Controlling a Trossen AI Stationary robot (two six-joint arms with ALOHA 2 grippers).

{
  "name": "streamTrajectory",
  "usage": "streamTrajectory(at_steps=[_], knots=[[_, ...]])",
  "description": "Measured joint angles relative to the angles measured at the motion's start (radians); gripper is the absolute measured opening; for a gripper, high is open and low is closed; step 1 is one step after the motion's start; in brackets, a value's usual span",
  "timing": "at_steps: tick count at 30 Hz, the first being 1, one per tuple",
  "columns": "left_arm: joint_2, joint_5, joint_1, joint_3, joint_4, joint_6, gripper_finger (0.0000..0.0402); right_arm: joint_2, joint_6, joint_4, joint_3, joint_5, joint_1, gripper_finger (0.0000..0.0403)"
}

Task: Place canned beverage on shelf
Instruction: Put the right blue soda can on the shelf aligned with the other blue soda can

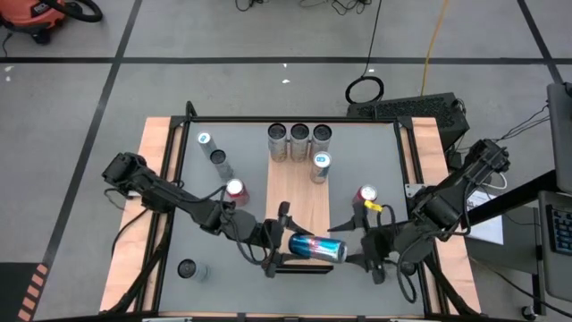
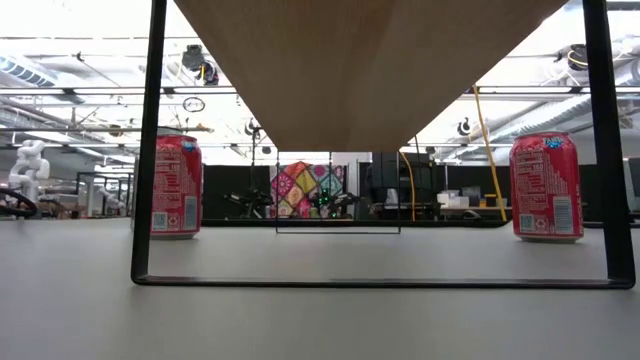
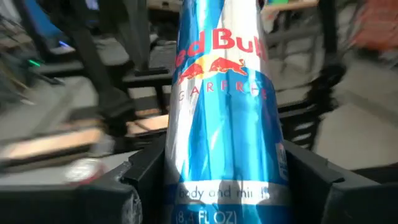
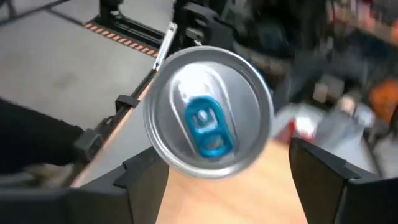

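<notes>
The left gripper (image 1: 279, 253) clasped the blue can (image 1: 317, 248), which lay sideways over the near end of the shelf (image 1: 288, 192). The right gripper's (image 1: 371, 255) fingers (image 4: 326, 171) stood apart at the can's top, clear of it. Farther along, four cans (image 1: 299, 139) already stood upright on the board; this one was not yet set down.

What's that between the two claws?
A blue canned beverage, lying sideways above the shelf, between the left claw and right claw, in the high view.

Blue-and-silver can (image 1: 317, 249) with red lettering; light-brown wood-grain shelf (image 1: 288, 192); two red cans (image 2: 176, 187); grey desk (image 1: 375, 161).
</notes>
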Motion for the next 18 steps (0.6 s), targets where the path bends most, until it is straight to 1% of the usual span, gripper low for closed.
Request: streamTrajectory(at_steps=[2,3,5,7,9,10,12,14,16,18], knots=[[-0.002,-0.075,-0.006,0.000,-0.006,0.090,0.0243,-0.001,0.117,-0.011,-0.018,0.036,0.009,0.0270],[-0.002,-0.120,-0.011,0.000,-0.006,0.143,0.0243,-0.001,0.156,-0.016,-0.035,0.076,0.015,0.0270],[-0.004,-0.217,-0.022,-0.001,0.001,0.244,0.0244,0.000,0.218,-0.023,-0.066,0.168,0.034,0.0269],[-0.008,-0.303,-0.024,-0.001,0.026,0.321,0.0244,0.001,0.263,-0.015,-0.098,0.288,0.053,0.0267],[-0.010,-0.402,-0.030,-0.001,0.041,0.364,0.0245,0.000,0.304,0.016,-0.130,0.392,0.069,0.0266],[-0.010,-0.446,-0.032,-0.001,0.041,0.381,0.0245,0.000,0.315,0.041,-0.147,0.423,0.073,0.0266],[-0.009,-0.527,-0.040,-0.001,0.035,0.433,0.0245,0.000,0.318,0.116,-0.189,0.473,0.076,0.0266],[-0.009,-0.583,-0.049,-0.001,0.037,0.488,0.0245,0.001,0.308,0.231,-0.233,0.527,0.075,0.0266],[-0.009,-0.631,-0.058,-0.001,0.059,0.546,0.0245,0.001,0.267,0.380,-0.282,0.585,0.068,0.0266],[-0.009,-0.679,-0.069,-0.001,0.110,0.605,0.0246,0.003,0.209,0.560,-0.340,0.598,0.055,0.0265]])
